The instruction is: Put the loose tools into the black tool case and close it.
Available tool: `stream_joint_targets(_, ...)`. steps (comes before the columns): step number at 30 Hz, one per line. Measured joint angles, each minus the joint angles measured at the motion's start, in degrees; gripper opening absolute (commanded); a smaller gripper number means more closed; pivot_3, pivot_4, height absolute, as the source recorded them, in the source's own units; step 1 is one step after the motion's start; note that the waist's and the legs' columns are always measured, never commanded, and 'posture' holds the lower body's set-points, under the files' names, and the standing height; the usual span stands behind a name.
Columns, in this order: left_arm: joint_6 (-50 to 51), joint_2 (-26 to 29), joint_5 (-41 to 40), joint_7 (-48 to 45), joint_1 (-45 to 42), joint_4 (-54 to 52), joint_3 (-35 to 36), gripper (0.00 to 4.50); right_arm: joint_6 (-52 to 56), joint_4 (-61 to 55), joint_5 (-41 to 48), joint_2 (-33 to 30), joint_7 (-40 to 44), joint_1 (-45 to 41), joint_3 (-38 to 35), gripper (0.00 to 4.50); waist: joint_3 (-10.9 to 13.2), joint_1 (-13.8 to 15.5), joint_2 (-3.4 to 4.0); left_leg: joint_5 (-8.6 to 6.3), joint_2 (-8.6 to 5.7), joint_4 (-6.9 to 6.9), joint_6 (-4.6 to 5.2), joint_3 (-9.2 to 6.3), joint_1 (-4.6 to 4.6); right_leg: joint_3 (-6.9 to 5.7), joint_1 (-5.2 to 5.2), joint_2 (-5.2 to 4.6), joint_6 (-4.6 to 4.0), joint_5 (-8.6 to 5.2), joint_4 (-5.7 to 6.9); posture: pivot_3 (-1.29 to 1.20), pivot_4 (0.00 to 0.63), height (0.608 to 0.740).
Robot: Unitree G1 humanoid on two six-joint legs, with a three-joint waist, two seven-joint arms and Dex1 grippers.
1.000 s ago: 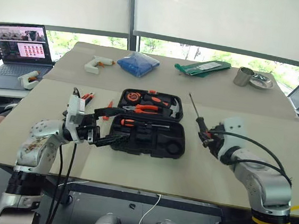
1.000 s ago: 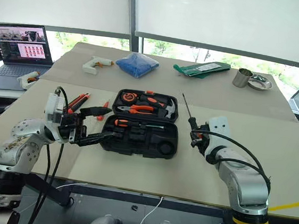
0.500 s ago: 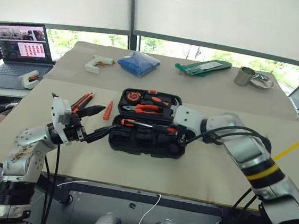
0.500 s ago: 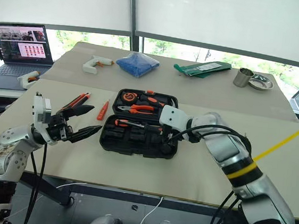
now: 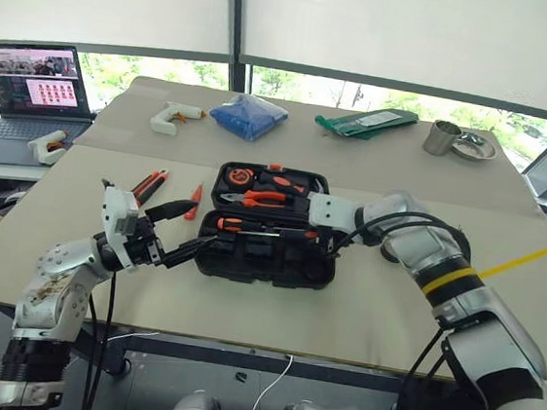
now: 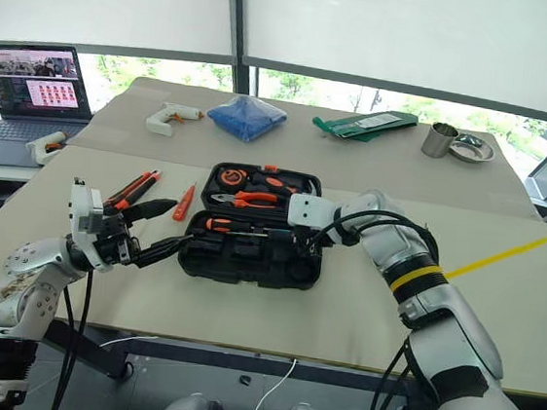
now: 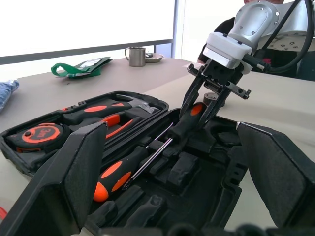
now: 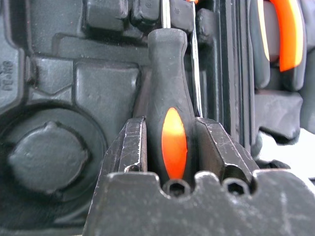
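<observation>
Right claw clamps a long screwdriver over the open case, mid-frame; left claw gapes empty. Knife and small screwdriver (left, on the counter) remain; lid unclosed.

Black tool case — matt moulded hard plastic, finely textured inside; longer screwdriver with a smooth black rubbery-looking handle, glossy orange inlay and bright metal shaft. Right gripper fingers — dark, scuffed and scratched. Far right on the matt beige table, a shiny metal cup; at the back, just left of centre, a blue bag of crinkled cloth.
</observation>
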Motion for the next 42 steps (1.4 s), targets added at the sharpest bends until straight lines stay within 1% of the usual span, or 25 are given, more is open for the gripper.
stream_joint_targets(3,0.0,0.0,0.1,0.3,0.2,-0.3,0.1,4.5,-1.2,2.2,-0.6,1.6,-0.2,-0.3,-0.6,1.04,0.0,-0.1,0.01,0.0,0.0,-0.01,0.0,0.01,0.0,0.0,-0.01,0.0,-0.01,0.0,0.01,0.0,0.15,0.739)
stream_joint_targets(4,0.0,0.1,0.1,0.5,0.5,-0.7,0.1,4.5,-1.7,2.9,-0.7,1.9,-0.1,-0.6,-0.7,2.04,0.0,-0.1,0.01,0.0,0.01,-0.01,0.0,0.01,0.01,0.0,-0.01,0.01,-0.01,0.0,0.01,0.0,0.15,0.739)
stream_joint_targets(5,0.0,0.1,0.1,0.6,0.6,-0.9,0.1,4.5,-2.1,3.4,-1.4,1.9,-0.2,-0.8,-0.8,2.18,0.0,-0.1,0.01,0.0,0.01,-0.02,-0.01,0.01,0.01,0.0,-0.01,0.01,-0.01,0.0,0.01,0.0,0.15,0.739)
stream_joint_targets(8,0.0,0.1,0.2,1.0,1.0,-1.0,0.2,4.5,-5.1,4.9,-2.6,1.4,0.0,-1.7,-1.3,3.24,0.0,0.1,0.02,0.0,0.01,-0.02,-0.01,0.0,0.0,-0.01,0.0,0.01,-0.01,-0.01,0.0,0.0,0.15,0.739)
stream_joint_targets(11,0.0,0.2,0.4,1.7,1.4,-1.2,0.3,4.5,-7.1,4.4,-1.2,0.7,3.2,-2.1,-3.5,3.24,0.0,0.2,0.03,-0.01,0.03,-0.06,0.0,0.0,0.0,-0.01,0.0,-0.01,0.0,-0.01,-0.04,0.0,0.15,0.739)
stream_joint_targets(13,0.0,0.2,0.6,2.0,1.5,-1.5,0.3,4.5,-6.7,2.8,1.4,0.6,6.4,-2.4,-5.6,3.24,0.0,0.1,0.04,-0.01,0.03,-0.07,-0.01,0.0,0.0,-0.01,-0.01,-0.01,0.0,0.0,-0.02,0.0,0.15,0.739)
stream_joint_targets(14,0.0,0.3,0.7,2.3,1.5,-1.7,0.3,4.5,-4.8,1.6,3.4,1.0,7.8,-2.6,-7.3,2.68,0.0,0.1,0.05,-0.01,0.03,-0.08,-0.01,0.0,0.0,-0.01,-0.01,0.0,-0.01,0.0,-0.02,0.0,0.15,0.739)
stream_joint_targets(16,0.0,0.3,0.8,2.7,1.6,-2.0,0.3,4.5,-1.7,0.2,5.8,2.1,8.8,-3.4,-9.6,2.27,0.0,-0.1,0.05,0.01,0.04,-0.08,-0.03,0.0,0.01,-0.01,-0.02,0.02,-0.06,0.03,0.0,0.0,0.15,0.739)
stream_joint_targets(17,0.0,0.3,0.8,3.1,1.8,-2.3,0.3,4.5,-0.4,-0.5,6.6,3.2,8.2,-3.7,-10.7,1.77,0.0,-0.3,0.05,0.01,0.08,-0.07,-0.05,0.0,0.03,-0.03,-0.02,0.05,-0.09,0.05,-0.01,0.0,0.15,0.739)
stream_joint_targets(21,0.0,0.3,0.9,3.7,2.8,-2.7,0.3,4.5,-0.2,0.0,5.4,7.2,3.0,-2.3,-11.0,0.53,0.0,-0.2,0.05,0.04,0.07,-0.08,-0.1,0.0,0.04,-0.05,-0.02,0.05,-0.11,0.06,0.0,0.0,0.15,0.739)
stream_joint_targets(22,0.0,0.4,1.0,3.8,3.2,-2.7,0.3,4.5,-0.2,0.7,4.8,8.0,1.7,-1.5,-11.0,0.1,0.0,-0.2,0.06,0.04,0.07,-0.08,-0.1,0.0,0.04,-0.04,-0.03,0.04,-0.11,0.06,0.0,0.0,0.15,0.739)
stream_joint_targets(26,0.0,0.7,1.5,4.0,3.6,-2.8,0.3,4.5,-0.9,4.1,2.1,10.1,-2.8,0.4,-10.1,0.04,0.0,0.2,0.07,0.04,0.05,-0.08,-0.1,0.01,0.01,-0.04,-0.03,0.0,-0.11,0.06,-0.01,0.0,0.15,0.739)
stream_joint_targets(29,0.0,1.1,1.6,4.1,3.6,-2.9,0.3,4.5,-3.1,6.4,0.6,10.2,-4.9,1.4,-9.7,0.04,0.1,0.1,0.09,0.04,0.04,-0.08,-0.1,0.03,0.01,-0.05,-0.04,0.0,-0.11,0.06,-0.01,0.0,0.15,0.739)
stream_joint_targets(34,0.0,1.2,1.6,4.0,3.6,-3.0,0.3,4.5,-4.7,6.6,-0.4,10.4,-5.3,1.7,-9.7,0.04,0.1,-0.1,0.09,0.05,0.06,-0.09,-0.13,0.01,0.03,-0.05,-0.03,0.05,-0.11,0.06,0.0,0.0,0.15,0.739)
stream_joint_targets(42,0.0,1.4,1.6,4.0,3.8,-3.0,0.3,4.5,-9.2,6.7,-4.3,10.6,-6.5,2.4,-8.6,0.04,0.0,-0.1,0.09,0.05,0.07,-0.11,-0.13,0.01,0.08,-0.05,0.01,0.05,-0.11,0.05,-0.01,0.0,0.15,0.739)
